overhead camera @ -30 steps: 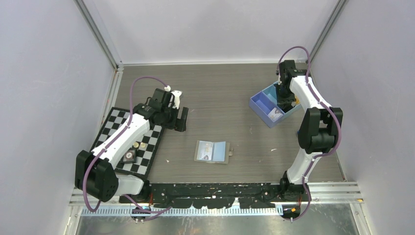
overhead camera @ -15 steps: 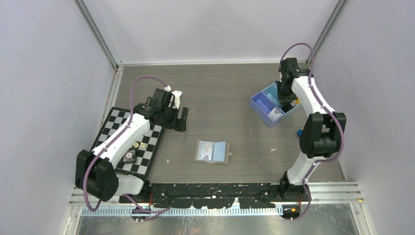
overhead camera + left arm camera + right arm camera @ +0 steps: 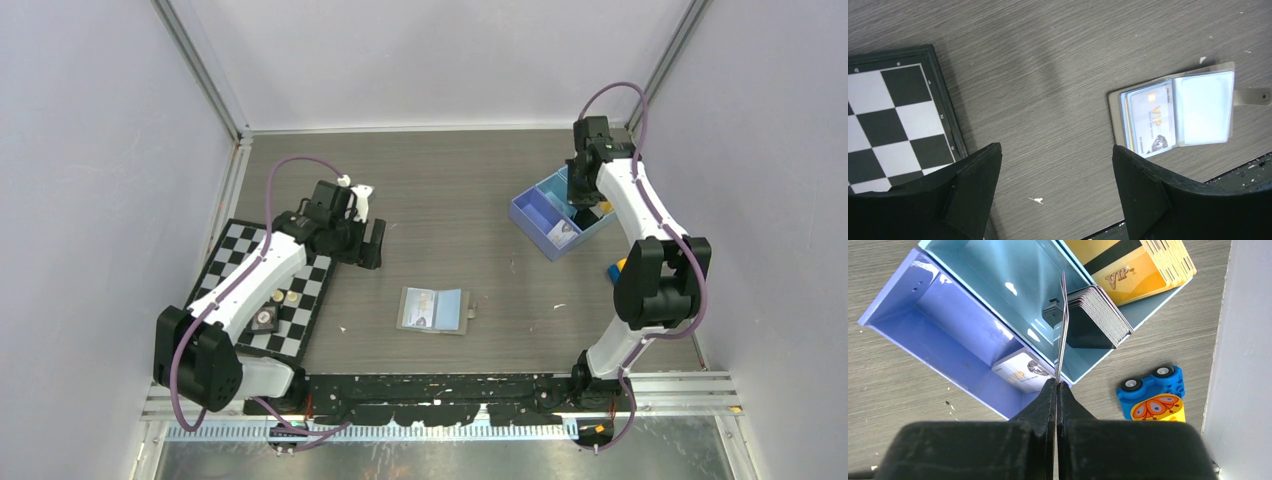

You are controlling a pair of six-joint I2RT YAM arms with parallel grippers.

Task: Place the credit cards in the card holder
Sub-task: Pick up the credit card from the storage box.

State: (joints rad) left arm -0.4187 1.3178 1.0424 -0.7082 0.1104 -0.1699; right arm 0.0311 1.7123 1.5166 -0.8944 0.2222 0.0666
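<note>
Right gripper: jaws pressed together, clamped on one credit card. We see that card edge-on only, in the right wrist view, so we cannot tell its colour. It stands straight out of the fingertips over the blue tray, roughly above the wall between the violet compartment and the middle pale blue one.

In the violet compartment a whitish card with VIP print lies flat. The middle compartment holds a black stack of cards, fanned a bit. The far compartment holds a gold stack with a black stripe and VIP lettering. Near the tray but not touching it, a blue toy car with an orange butterfly block sits on the table.

Left gripper: jaws wide apart and holding nothing, hovering over bare table between the chessboard and the card holder.

In the top view we see the card holder lying open and flat toward the near side of the table, about midway between the arms and well apart from the tray. Its pale blue inside faces up, and the snap tab sticks out on the side away from the chessboard. The half toward the chessboard has a pale VIP card in its pocket. On the chessboard sit a few small round pieces, too small for us to identify.
</note>
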